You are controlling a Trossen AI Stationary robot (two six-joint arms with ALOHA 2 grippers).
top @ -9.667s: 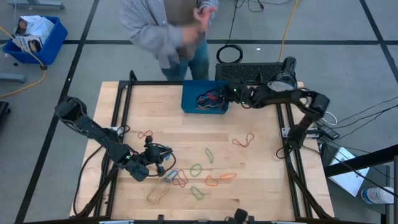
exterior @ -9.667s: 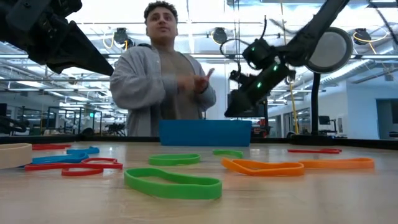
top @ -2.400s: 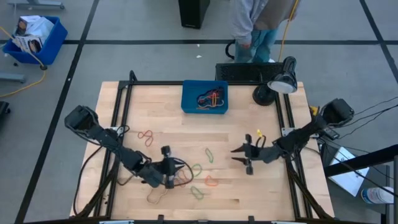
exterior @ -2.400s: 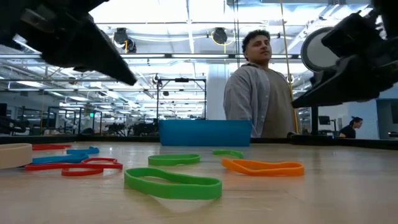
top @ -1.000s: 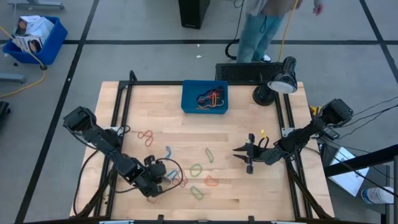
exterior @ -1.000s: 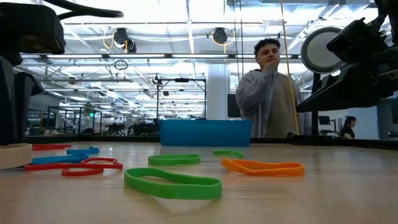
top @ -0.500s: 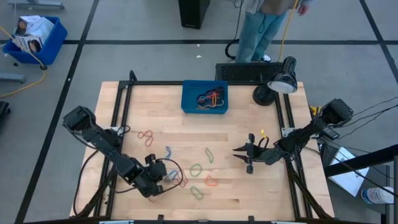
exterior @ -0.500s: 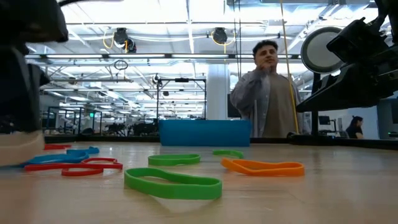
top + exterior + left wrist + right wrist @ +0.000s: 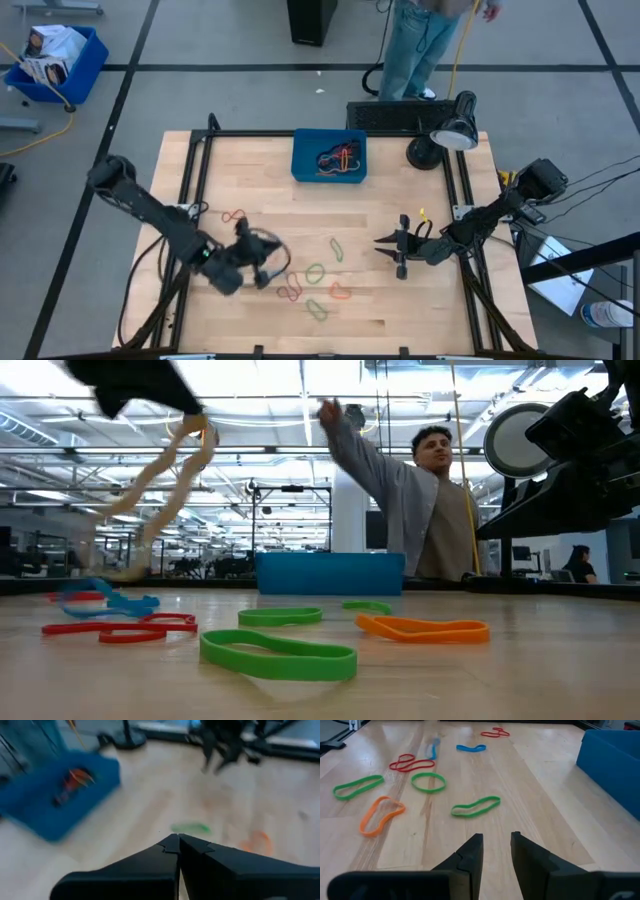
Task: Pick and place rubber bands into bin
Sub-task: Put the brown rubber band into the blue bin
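My left gripper (image 9: 264, 268) is shut on a tan rubber band (image 9: 163, 488) above the table's near left part. In the low view it is the dark shape at the top left (image 9: 150, 385). In its wrist view (image 9: 177, 844) the band is hidden. Several red, green, orange and blue rubber bands (image 9: 315, 272) lie flat on the wood. They also show in the right wrist view (image 9: 475, 806). The blue bin (image 9: 301, 160) stands at the far middle with bands inside. My right gripper (image 9: 396, 250) is open and empty right of the bands (image 9: 496, 842). My left gripper holds the tan band by its upper end (image 9: 196, 426), which runs up into the shut fingers. The band hangs slack below the gripper, and its lower end (image 9: 118, 570) is close above the table. How the fingers lie on it does not show.
A black desk lamp (image 9: 446, 136) and a dark flat box (image 9: 392, 114) stand at the far right. A person (image 9: 425, 500) stands beyond the far edge with one arm stretched out. A black frame (image 9: 190, 200) borders the table's sides.
My left gripper has risen from the table near the near left edge and gone a little toward the far edge. It has drawn the tan band up off the wood, and the band now hangs below it. My right arm has moved from the bin to the table's right part.
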